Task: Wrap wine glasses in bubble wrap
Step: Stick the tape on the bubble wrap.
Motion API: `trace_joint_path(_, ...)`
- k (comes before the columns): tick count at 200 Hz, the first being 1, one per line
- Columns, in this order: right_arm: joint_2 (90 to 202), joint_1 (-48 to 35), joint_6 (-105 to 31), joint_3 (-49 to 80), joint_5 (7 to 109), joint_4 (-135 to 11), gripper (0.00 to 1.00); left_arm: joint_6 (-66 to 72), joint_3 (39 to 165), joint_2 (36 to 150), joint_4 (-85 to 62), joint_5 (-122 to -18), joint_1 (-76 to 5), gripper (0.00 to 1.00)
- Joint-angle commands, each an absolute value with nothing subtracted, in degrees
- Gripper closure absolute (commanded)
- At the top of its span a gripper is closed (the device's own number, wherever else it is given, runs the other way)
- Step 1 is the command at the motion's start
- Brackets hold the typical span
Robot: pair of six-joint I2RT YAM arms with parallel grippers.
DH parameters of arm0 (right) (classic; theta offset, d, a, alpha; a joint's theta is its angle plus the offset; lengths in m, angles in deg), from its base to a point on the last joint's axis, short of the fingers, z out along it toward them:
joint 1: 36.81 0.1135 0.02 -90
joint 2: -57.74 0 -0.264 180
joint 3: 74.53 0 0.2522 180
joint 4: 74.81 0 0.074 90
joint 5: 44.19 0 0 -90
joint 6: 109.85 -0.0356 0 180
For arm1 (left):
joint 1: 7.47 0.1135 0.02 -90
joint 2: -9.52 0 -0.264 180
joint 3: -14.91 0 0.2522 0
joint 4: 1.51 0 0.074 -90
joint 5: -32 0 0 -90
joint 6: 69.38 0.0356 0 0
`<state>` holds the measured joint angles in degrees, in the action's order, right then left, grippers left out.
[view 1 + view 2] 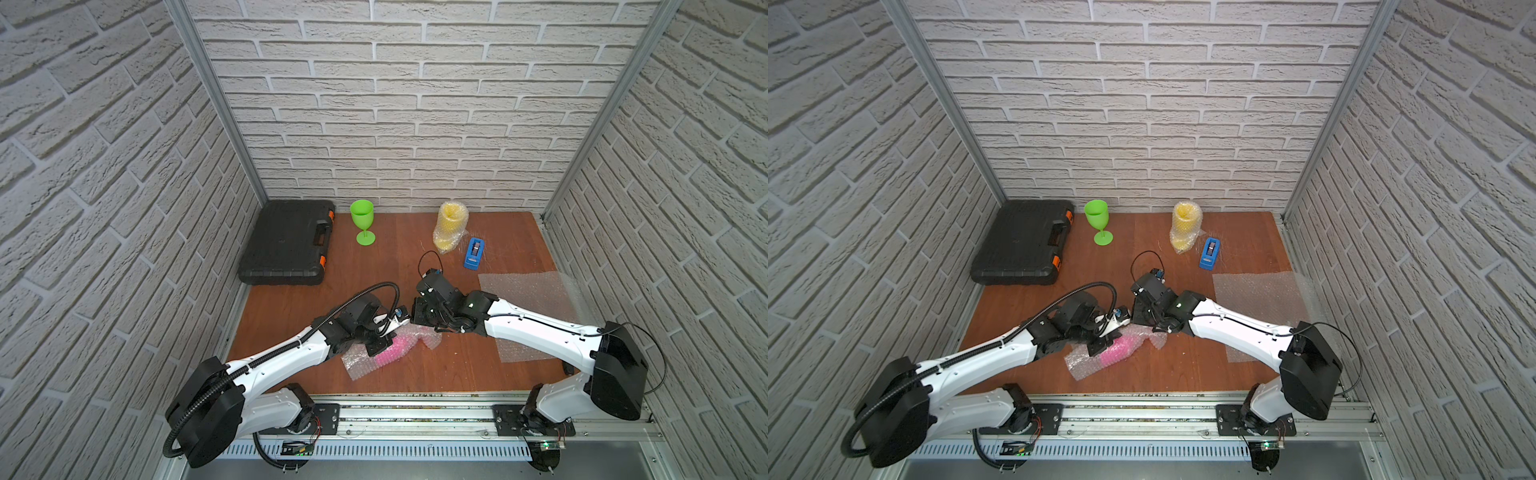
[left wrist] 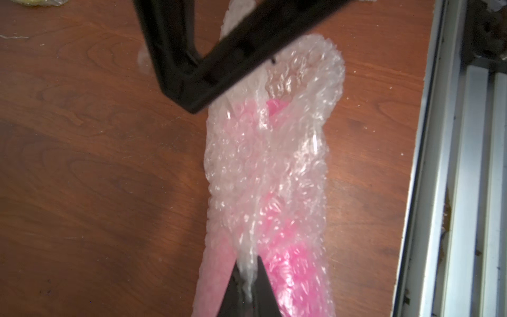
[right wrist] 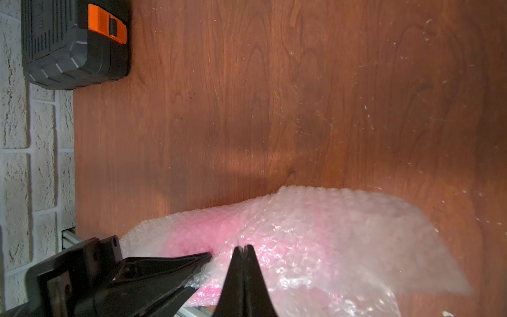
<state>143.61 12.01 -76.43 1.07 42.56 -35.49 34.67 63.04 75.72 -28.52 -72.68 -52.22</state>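
While a neon pink plastic goblet (image 1: 392,350) lies on its side near the front of a brown wooden desk (image 1: 415,374), half rolled in a clear bubble wrap sheet (image 2: 263,164), the second of three wrappings is judged to be under way.

At far left, a black plastic tool case (image 1: 286,245) with orange latches is parked against the wall, clear of the work. Just beside it, a lime green plastic goblet (image 1: 363,220) is left standing upright and bare, evidently kept back for its turn.

Nearer the front, the left claw (image 2: 248,270) is seen clenched on a gathered fold of the sheet over the pink goblet, so that the roll is kept from springing open. Facing it, the right claw (image 3: 242,249) is likewise clenched. Its tips are apparently nipping the same sheet, whose free flap is lifted off the desk, presumably to be drawn across.

At back right, a yellow plastic goblet (image 1: 449,224) stands upright, sheathed in bubble wrap and set aside as finished. A blue tape dispenser (image 1: 473,253) is placed just beside it, handy for sealing. Farthest right, spare bubble wrap sheets (image 1: 523,295) are laid flat, partly under the right arm, ready for the green goblet.

Care is thought to be called for, since the film looks springy and a released fold would probably unroll.
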Motion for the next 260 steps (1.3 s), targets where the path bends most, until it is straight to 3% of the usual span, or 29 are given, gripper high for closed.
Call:
trace_joint_path(1, 148.79, 11.11, -76.39, 0.15, 42.86, -40.24, 0.97, 37.79, 62.07, 74.21, -26.73, -76.64, -54.43, 0.93)
trace_joint_path(121, 139.37, 9.60, -76.37, -4.05, 43.49, -43.31, 0.97, 38.37, 61.27, 72.54, -26.94, -74.08, -55.11, 0.95)
trace_joint_path(232, 157.54, 9.45, -66.43, 6.41, 51.12, -26.06, 0.97, 40.49, 60.88, 71.15, -27.76, -71.98, -57.56, 0.95)
trace_joint_path(260, 159.54, 8.74, -60.27, 8.46, 47.46, -15.82, 0.95, 40.57, 60.66, 70.39, -27.97, -71.12, -57.62, 0.95)
